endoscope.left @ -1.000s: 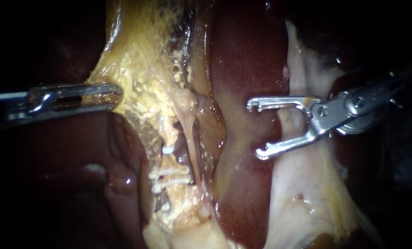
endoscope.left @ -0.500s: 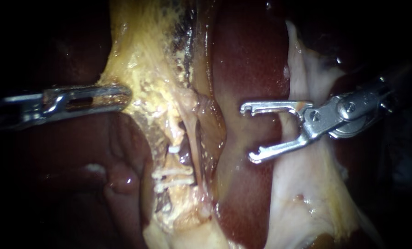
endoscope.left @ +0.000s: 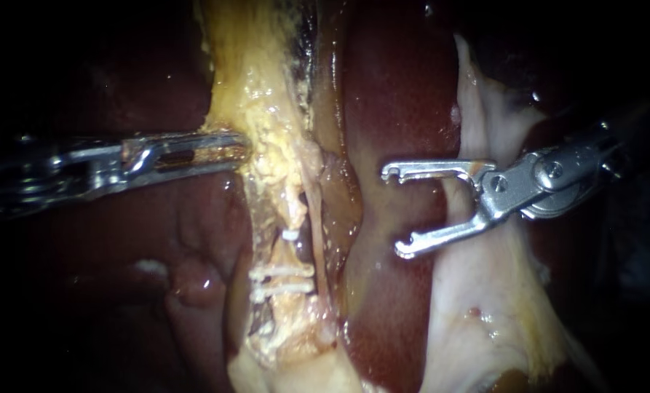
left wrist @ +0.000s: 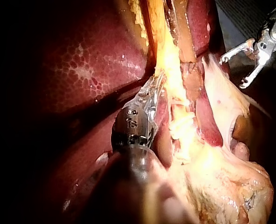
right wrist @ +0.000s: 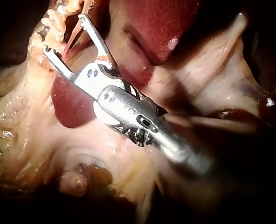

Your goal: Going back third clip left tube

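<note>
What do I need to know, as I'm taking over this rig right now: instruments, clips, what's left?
Left instrument: jaws shut on the yellow tissue beside the tube.
Right instrument: jaws open, empty, over the liver, clear of the tube.
Done: three white clips sit across the tube.
Left: probably backing the right instrument away.

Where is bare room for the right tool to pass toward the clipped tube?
Free: the bare liver strip between the yellow tissue and the open right tool. Crowded: the clips, with the left tool gripping that tissue above them.
</note>
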